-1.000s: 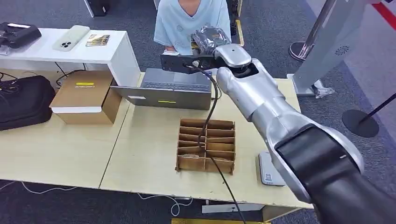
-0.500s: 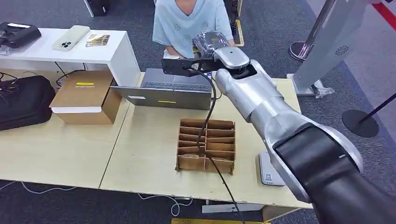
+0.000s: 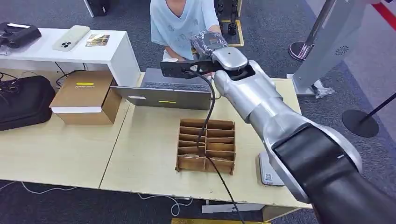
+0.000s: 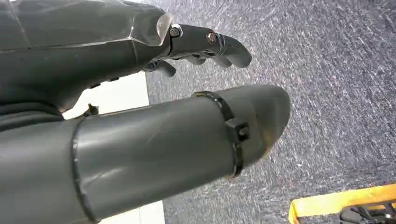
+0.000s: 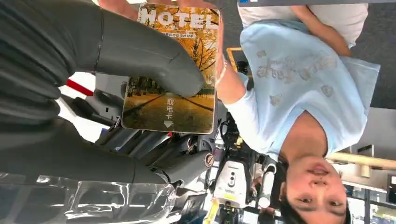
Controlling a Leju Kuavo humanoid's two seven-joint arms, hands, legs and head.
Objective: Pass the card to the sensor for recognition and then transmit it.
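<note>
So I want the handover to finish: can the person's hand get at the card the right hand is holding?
Probably yes. The right hand pins the card under its thumb, but the card's far end juts out free, and the person's hand already seems to touch that edge.

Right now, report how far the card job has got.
Done: the card is picked up; the right hand holds it under its thumb, raised past the laptop. Whether the sensor has read it, the pictures cannot show. In hand: the handover, with a person's hand at the card's far edge. Left: releasing it to the person. The left hand holds nothing.
</note>
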